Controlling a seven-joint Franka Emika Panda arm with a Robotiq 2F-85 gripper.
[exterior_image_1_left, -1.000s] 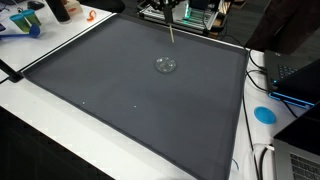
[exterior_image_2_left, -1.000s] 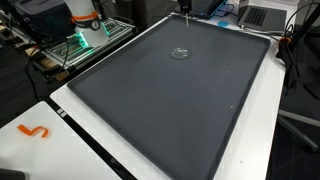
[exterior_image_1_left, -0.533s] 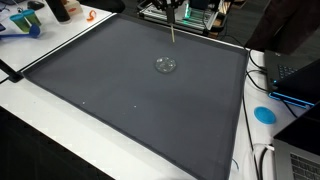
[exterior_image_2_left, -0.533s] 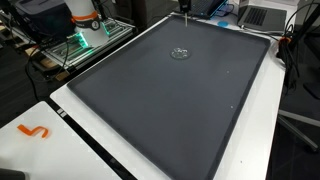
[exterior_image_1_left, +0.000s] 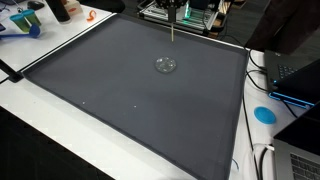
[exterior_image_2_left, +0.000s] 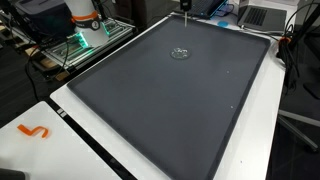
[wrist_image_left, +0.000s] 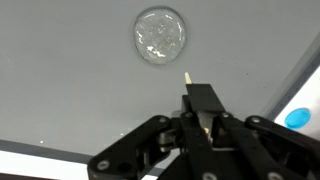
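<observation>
Wrist view first: we see the claw (wrist_image_left: 203, 112) closed on one thin stick (wrist_image_left: 187, 78). Its pale tip pokes out over the grey mat (wrist_image_left: 70, 90), just beside one clear round piece (wrist_image_left: 160, 35) but apart from it. We take that piece for a small glass dish or lid, though the blur leaves us unsure. One blue disc (wrist_image_left: 298, 117) shows at the edge, off the mat.

In an exterior view, the claw (exterior_image_1_left: 172, 12) hangs at the far edge of the mat (exterior_image_1_left: 120, 100) with the stick (exterior_image_1_left: 172, 32) pointing straight down. Its tip is near the clear round piece (exterior_image_1_left: 165, 65), and nothing lies between them. The one blue disc (exterior_image_1_left: 264, 114) rests on the white table (exterior_image_1_left: 40, 130), well apart from the stick.

In an exterior view from the opposite end, the claw (exterior_image_2_left: 185, 6) sits at the top. The single clear round piece (exterior_image_2_left: 180, 53) lies alone on the mat (exterior_image_2_left: 170, 120). One orange squiggle (exterior_image_2_left: 33, 131) lies on the near table corner, and two laptops stand beyond the mat.
</observation>
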